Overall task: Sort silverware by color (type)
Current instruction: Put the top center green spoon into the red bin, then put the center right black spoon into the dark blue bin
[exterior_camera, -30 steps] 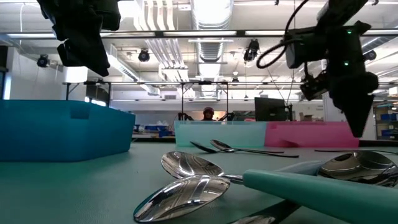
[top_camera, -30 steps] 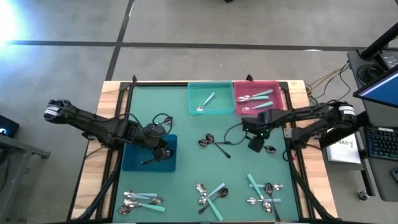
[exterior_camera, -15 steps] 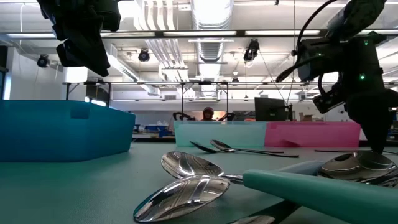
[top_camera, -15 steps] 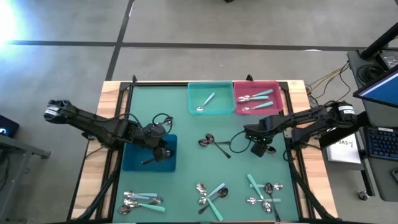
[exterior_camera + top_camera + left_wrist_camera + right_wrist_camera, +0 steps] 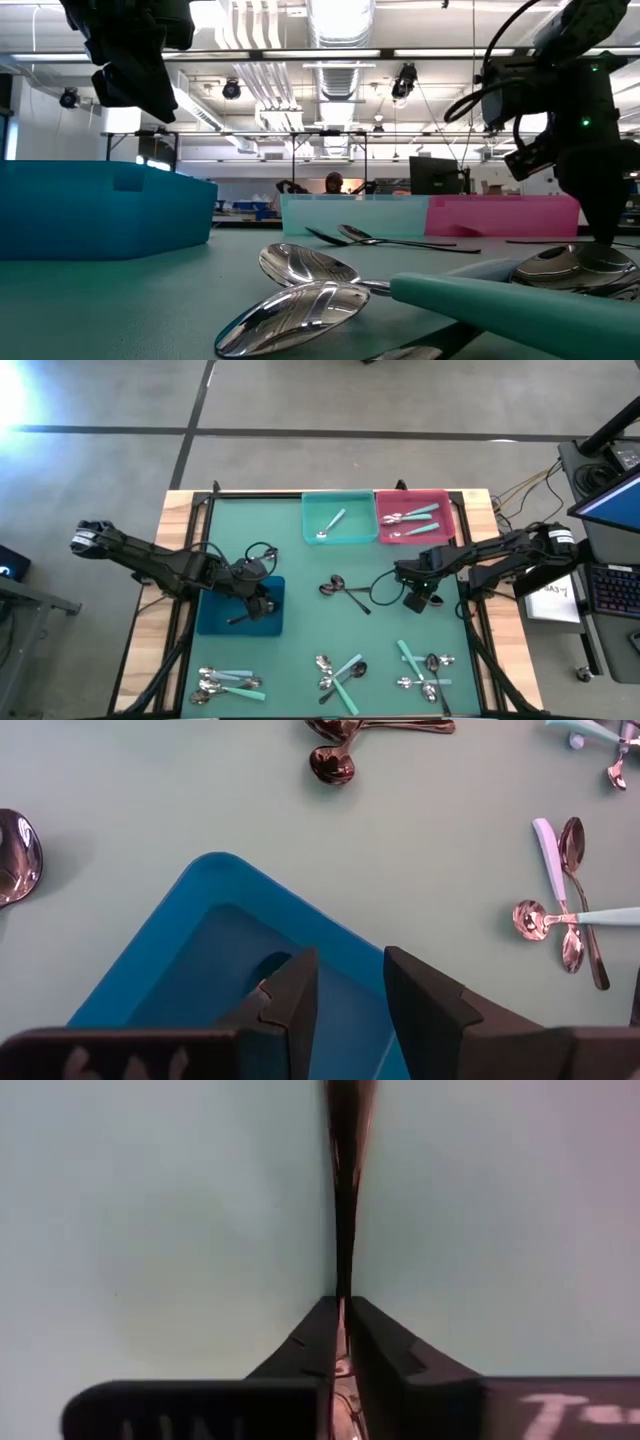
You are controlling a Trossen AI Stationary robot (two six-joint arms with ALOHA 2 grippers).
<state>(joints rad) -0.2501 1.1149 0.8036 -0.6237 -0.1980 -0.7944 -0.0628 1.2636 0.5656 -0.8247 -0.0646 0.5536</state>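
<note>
My right gripper (image 5: 421, 598) stands low at the table's right side, shut on a dark metal spoon (image 5: 345, 1180) that lies on the green mat; in the low view its fingers (image 5: 603, 232) reach down to the table. My left gripper (image 5: 350, 995) hangs open over the blue bin (image 5: 232, 608) with nothing between its fingers. A dark spoon (image 5: 238, 619) lies in that bin. Two dark spoons (image 5: 343, 590) lie at mid-table. Mixed heaps of silver and mint-handled spoons lie along the near edge (image 5: 228, 682) (image 5: 338, 672) (image 5: 425, 668). My right gripper pinches the dark spoon's thin handle (image 5: 343, 1292) between its two fingers. The fingers come from above, pointing down. The rest of the spoon runs on straight over the mat and rests on it.
A teal bin (image 5: 352, 536) with one spoon and a pink bin (image 5: 449, 524) with mint-handled spoons stand side by side at the far edge. The two dark spoons at mid-table lie between the bins and the near heaps. Cables hang by both arms.
My right gripper has gone down to the table and a little toward the near right, coming onto the dark spoon there. My left gripper has kept still over the blue bin.
</note>
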